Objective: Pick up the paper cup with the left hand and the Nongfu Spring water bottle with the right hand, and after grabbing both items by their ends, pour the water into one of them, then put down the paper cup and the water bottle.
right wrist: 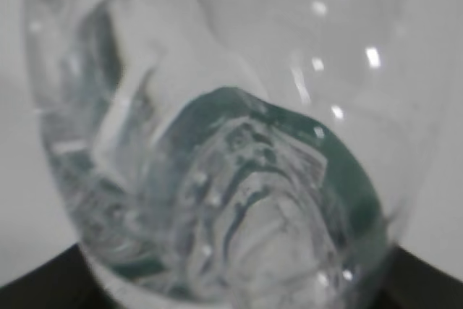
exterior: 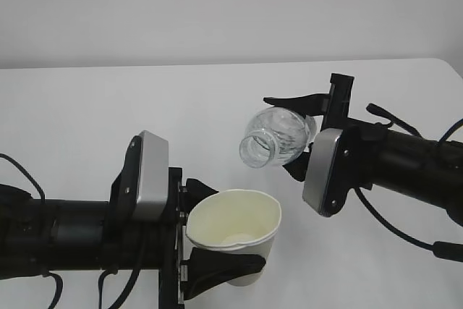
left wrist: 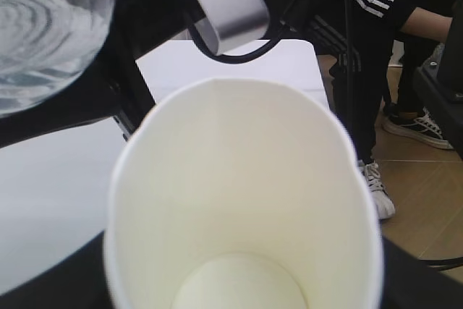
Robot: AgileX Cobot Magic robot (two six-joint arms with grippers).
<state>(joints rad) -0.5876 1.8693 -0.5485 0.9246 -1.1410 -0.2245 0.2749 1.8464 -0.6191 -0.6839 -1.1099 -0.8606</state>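
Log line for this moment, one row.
left gripper: holding paper cup upright | right gripper: holding bottle tipped, mouth toward cup | stream: none visible

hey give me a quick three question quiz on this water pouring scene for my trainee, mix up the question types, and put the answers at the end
1. True or false: the paper cup stands on the table.
2. Multiple choice: the open mouth of the water bottle points
A. straight up
B. down and towards the cup
C. away from the cup
3. Fill in: the cup is held by the ___ gripper, the bottle by the ___ gripper.

Key
1. False: the cup is held off the table, tilted.
2. B: the bottle lies tipped, with its mouth above and beside the cup's rim.
3. left; right.
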